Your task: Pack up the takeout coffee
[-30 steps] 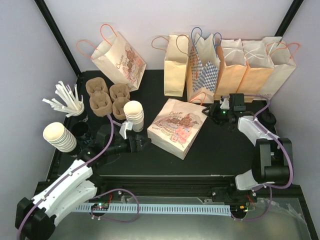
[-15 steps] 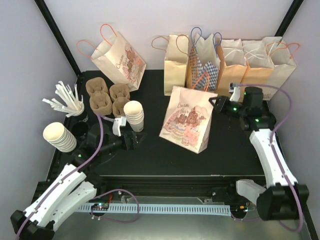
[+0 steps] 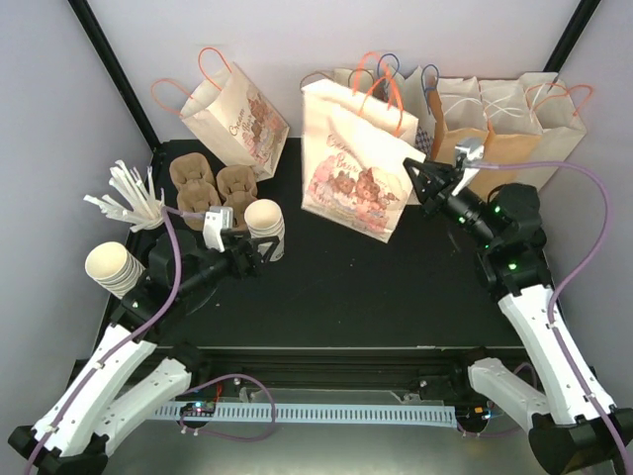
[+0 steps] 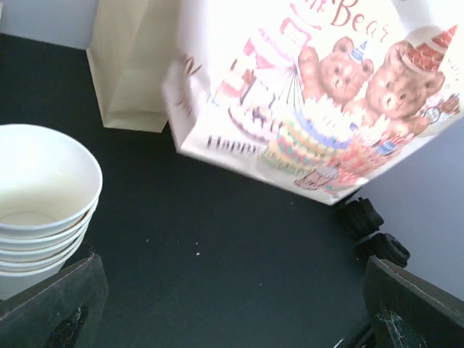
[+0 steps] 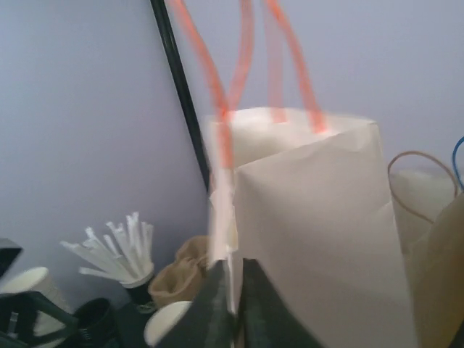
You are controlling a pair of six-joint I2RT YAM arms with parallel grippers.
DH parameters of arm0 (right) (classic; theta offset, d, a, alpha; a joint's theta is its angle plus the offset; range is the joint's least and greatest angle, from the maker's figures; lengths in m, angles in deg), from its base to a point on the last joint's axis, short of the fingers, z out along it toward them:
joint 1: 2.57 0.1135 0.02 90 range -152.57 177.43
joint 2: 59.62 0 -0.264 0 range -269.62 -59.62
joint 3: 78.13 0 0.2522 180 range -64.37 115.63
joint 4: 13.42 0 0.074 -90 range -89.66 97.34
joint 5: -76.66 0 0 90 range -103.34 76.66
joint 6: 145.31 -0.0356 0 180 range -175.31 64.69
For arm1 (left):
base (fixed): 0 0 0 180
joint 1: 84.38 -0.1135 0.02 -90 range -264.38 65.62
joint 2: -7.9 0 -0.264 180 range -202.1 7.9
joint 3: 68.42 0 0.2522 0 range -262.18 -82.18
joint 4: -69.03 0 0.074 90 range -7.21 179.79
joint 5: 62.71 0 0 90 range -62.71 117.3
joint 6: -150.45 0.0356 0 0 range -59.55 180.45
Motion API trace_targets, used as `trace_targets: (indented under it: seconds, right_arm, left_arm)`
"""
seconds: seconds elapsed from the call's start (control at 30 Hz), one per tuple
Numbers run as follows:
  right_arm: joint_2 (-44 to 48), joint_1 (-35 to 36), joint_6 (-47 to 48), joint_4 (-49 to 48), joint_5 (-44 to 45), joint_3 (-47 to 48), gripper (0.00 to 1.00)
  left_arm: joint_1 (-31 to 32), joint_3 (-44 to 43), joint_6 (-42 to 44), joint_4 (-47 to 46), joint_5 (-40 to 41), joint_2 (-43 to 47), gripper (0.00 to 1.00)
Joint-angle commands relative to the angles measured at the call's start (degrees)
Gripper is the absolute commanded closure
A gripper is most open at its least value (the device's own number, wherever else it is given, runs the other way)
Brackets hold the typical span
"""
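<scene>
Two stacks of lidless white cups are standing on the black desk point(image 3: 376, 287). The far-left stack point(image 3: 107, 269) is sitting near the desk's left edge. The second stack point(image 3: 265, 228) is standing further in. Behind the far-left stack, a holder of white straws point(image 3: 129, 198) is fanning outward. To the right of the straws, the brown cup carriers point(image 3: 213, 188) are lying side by side, just behind the second stack.

The left pincer point(image 4: 233, 293) is hovering just in front of the second stack. Its jaws are standing wide apart and gripping nothing. In the left wrist view, this stack is showing to the left of the fingers.

Behind the carriers, a printed bag point(image 3: 235, 114) is leaning at the back left.

At the centre, the bear-printed bag point(image 3: 351, 163) is hanging tilted, with its orange handles pointing up. The right pincer point(image 3: 425, 181) is clamping the bag's upper right edge, with its jaws closed tight on the paper. In the right wrist view, the dark fingers point(image 5: 254, 304) are pinching the side fold. Whether the bag's base is touching the desk cannot be told.

At the back right, a row of paper bags point(image 3: 504, 129) is standing against the wall.

The position of the takeout coffee cannot be told from these views.
</scene>
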Motion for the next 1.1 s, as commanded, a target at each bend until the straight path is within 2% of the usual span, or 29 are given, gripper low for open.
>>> trace_targets:
  seconds: [0.0, 0.1, 0.17, 0.27, 0.4, 0.6, 0.8, 0.87, 1.07]
  right_arm:
    - [1.26, 2.81, 5.39, -12.39, 7.45, -11.71, 0.71]
    - [3.89, 5.57, 4.86, -14.34, 9.28, -22.47, 0.53]
    - [7.46, 7.64, 4.43, -14.84, 11.72, -29.68, 0.35]
    - [13.48, 8.68, 4.28, -11.54, 14.75, -33.22, 0.24]
    - [15.69, 8.62, 6.94, -1.86, 16.53, -28.99, 0.20]
    - [9.87, 8.62, 6.22, 10.09, 17.59, -18.41, 0.21]
    - [11.13, 8.64, 6.00, 13.92, 18.05, -14.16, 0.21]
    - [11.19, 8.60, 4.99, 15.43, 19.61, -12.16, 0.14]
    - [2.57, 8.60, 0.35, 26.62, 24.80, 0.14, 0.13]
  left_arm:
    - [0.32, -0.57, 0.49, 0.70, 1.04, -1.02, 0.01]
    - [0.40, 1.09, -0.21, -0.23, 0.54, -0.84, 0.01]
    - [0.40, 1.98, 0.01, -0.59, 0.65, -0.88, 0.01]
    - [0.34, 2.66, 0.87, -0.83, 0.54, -1.49, 0.01]
    - [0.32, 1.93, 2.29, -0.73, 0.65, -2.87, 0.01]
    - [0.32, 1.36, 3.83, -0.27, 2.39, -3.85, 0.01]
    - [0.36, 1.35, 5.83, 1.84, 4.20, -2.24, 0.01]
    - [0.36, 1.39, 7.22, 2.24, 5.18, -1.15, 0.01]
    - [0.37, -0.69, 10.99, 4.65, 9.09, 0.16, 0.01]
